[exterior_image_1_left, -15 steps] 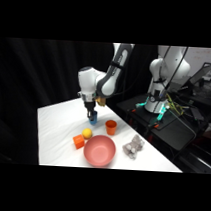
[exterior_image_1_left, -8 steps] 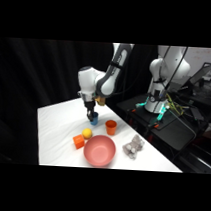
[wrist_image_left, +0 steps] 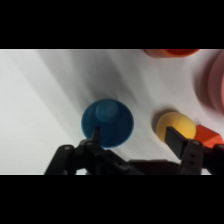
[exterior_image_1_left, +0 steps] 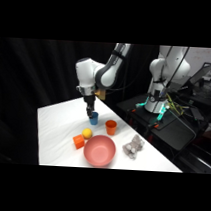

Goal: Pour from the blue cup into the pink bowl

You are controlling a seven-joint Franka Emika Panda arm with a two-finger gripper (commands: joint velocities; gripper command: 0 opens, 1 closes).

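Observation:
The small blue cup (exterior_image_1_left: 94, 118) stands upright on the white table (exterior_image_1_left: 57, 126), behind the big pink bowl (exterior_image_1_left: 99, 150). My gripper (exterior_image_1_left: 89, 111) hangs straight over the cup's left rim. In the wrist view the blue cup (wrist_image_left: 107, 122) is seen from above, with my gripper (wrist_image_left: 135, 136) open wide. One fingertip (wrist_image_left: 95, 134) overlaps the cup's rim and the other stands off to the right, in front of a yellow ball. Part of the pink bowl (wrist_image_left: 216, 80) shows blurred at the right edge.
An orange-red cup (exterior_image_1_left: 111, 127) stands right of the blue one. A yellow ball (exterior_image_1_left: 86, 133) and an orange block (exterior_image_1_left: 79, 141) lie left of the bowl, a grey crumpled thing (exterior_image_1_left: 133, 146) to its right. A second white arm (exterior_image_1_left: 163, 71) stands beyond the table.
My gripper has risen over the blue cup. The things on the table have not moved.

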